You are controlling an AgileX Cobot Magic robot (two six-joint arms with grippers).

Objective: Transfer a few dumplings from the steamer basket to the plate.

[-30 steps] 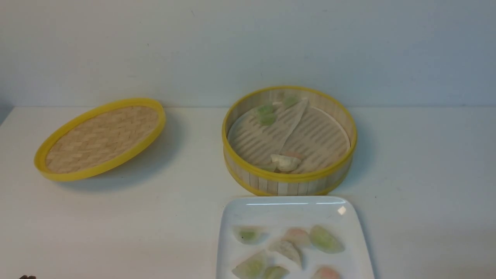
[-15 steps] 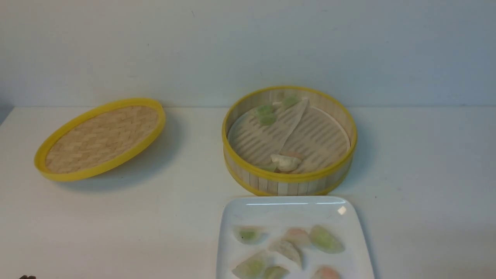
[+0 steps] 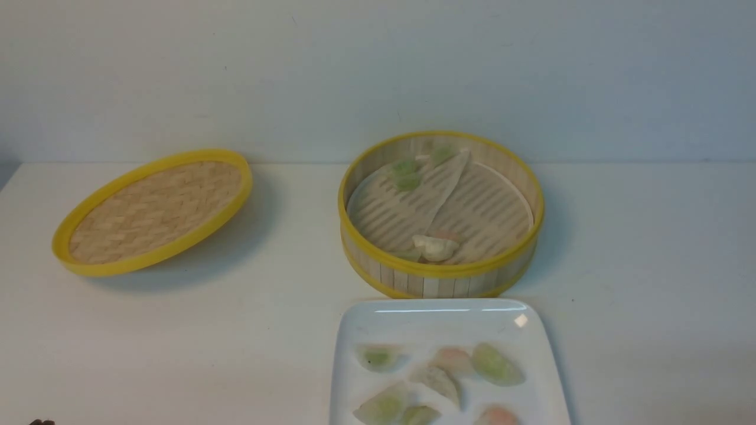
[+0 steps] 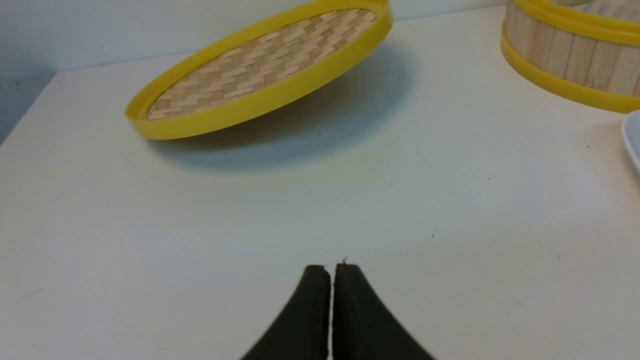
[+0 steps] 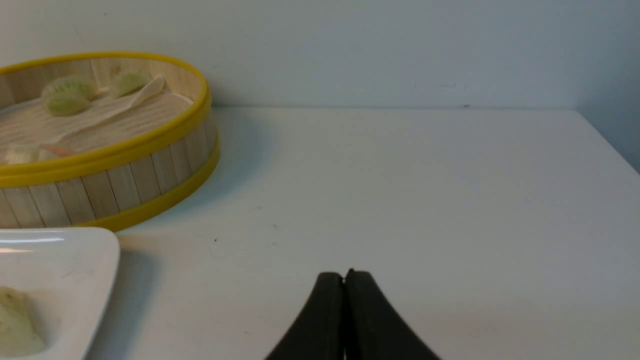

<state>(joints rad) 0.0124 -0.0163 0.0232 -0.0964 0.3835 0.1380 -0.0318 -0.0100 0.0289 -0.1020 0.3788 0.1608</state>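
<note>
The left tool [image 4: 330, 272] has its two black fingers pressed together on nothing, low over the bare white surface [image 4: 200, 240]; the right tool [image 5: 345, 279] is likewise drawn together and empty. Both sit well back from the work, which reads as a parked pose with the transfer largely done.

Ahead of the left tool lies the woven steamer lid [image 4: 260, 65], tilted on its yellow rim and set well aside, presumably so the basket stays open for reaching in. The steamer basket [image 3: 440, 273] stands mid-surface, with the square white plate [image 3: 440, 321] just in front of it, a short carry between the two.

The front view best shows the plate's contents: about seven dumplings [image 3: 495, 365], green, pink and whitish. It also shows a few left in the basket, green ones at the far wall and a whitish one [image 3: 435, 247] against the near wall. The right wrist view catches only the plate's corner [image 5: 95, 250], and neither tool appears clearly in the front view.
</note>
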